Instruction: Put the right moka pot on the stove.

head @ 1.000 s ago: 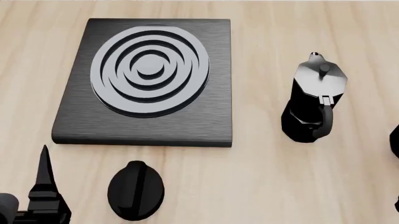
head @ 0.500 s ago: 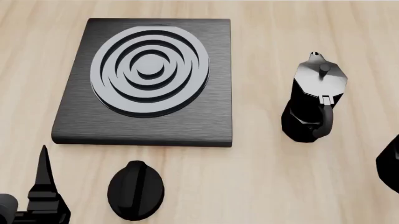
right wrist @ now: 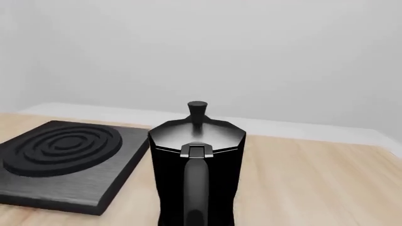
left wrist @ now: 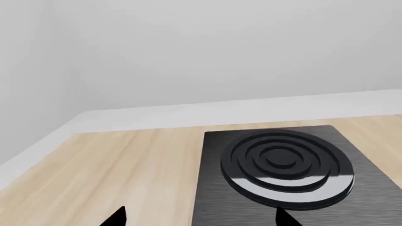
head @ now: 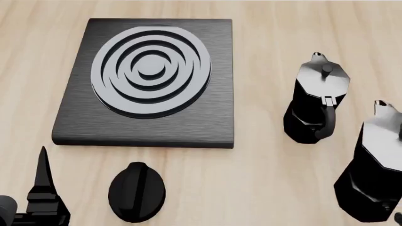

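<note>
Right moka pot [head: 373, 174] at near right edge of head view, upright, partly cut by frame; well apart from the stove [head: 75, 122], not on it. Cannot tell whether base rests on the bench [head: 264, 188] or hangs clear of it. In right wrist view, same pot [right wrist: 197, 160] fills the centre: black faceted body, grey-sheen lid, small knob on top, hinge and curved black handle turned toward camera; lower part out of frame.

Second moka pot [head: 317, 103] just beyond and to its left, upright on bench, same look, handle toward robot. Between this pot and stove, bare wood.

Stove: flat black brushed slab, concentric raised rings catching grey light, lying flat on bench; seen also at left of right wrist view [right wrist: 82, 174]. Small round black knob [head: 137, 191] on bench near stove's front edge, apart from it.

Bench: pale wood, long grain, matte. Behind its far edge a light ledge [left wrist: 188, 115], then plain grey-white wall [left wrist: 220, 47]; room corner at one side.

Left end effector [left wrist: 199, 219] low by stove's near corner, tips spread wide, nothing held; one finger [head: 44, 176] showing in head view. Right end effector is holding the right moka pot
</note>
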Tool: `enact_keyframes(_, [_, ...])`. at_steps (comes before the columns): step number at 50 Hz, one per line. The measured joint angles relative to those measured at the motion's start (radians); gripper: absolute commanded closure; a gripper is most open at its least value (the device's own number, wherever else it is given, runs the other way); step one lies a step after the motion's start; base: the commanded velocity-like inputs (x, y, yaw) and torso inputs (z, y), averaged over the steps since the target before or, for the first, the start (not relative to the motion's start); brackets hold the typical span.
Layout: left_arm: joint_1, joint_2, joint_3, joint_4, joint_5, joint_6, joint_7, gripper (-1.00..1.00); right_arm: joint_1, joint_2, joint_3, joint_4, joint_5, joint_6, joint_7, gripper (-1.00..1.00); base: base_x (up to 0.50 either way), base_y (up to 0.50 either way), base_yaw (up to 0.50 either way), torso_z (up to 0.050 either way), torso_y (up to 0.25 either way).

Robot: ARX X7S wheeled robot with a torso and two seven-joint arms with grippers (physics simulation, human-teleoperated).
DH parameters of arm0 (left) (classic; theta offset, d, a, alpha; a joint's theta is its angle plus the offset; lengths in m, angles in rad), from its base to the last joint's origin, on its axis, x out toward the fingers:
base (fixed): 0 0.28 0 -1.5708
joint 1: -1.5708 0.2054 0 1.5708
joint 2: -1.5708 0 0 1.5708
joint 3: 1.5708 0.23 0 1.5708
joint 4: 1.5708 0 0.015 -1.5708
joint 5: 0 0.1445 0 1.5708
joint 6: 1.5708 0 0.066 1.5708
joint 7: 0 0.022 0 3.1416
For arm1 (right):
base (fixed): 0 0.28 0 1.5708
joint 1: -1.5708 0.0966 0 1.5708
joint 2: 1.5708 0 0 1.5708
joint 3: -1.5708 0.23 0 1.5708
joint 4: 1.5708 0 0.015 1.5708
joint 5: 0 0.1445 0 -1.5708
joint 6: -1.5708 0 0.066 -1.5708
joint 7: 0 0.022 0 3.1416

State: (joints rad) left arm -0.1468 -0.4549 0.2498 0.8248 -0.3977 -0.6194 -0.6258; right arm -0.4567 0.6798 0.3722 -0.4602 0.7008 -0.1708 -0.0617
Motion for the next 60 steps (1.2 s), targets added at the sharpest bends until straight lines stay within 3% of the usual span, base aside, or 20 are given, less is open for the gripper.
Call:
enact_keyframes(30, [-0.001,-0.006,0.004,0.0,-0.007,0.003,-0.005,-1.0,-0.015,-0.018,-0.133,-0.13,-0.084,-0.001,-0.061,1.0,0.0,0.0,0.0,0.001,0.001])
enact_keyframes(60, [-0.001,-0.013,0.008,0.0,-0.013,0.011,-0.007,-1.0,0.288,0.018,-0.352,-0.217,-0.089,0.216,-0.004,1.0,0.0,0.0,0.0,0.0,0.001])
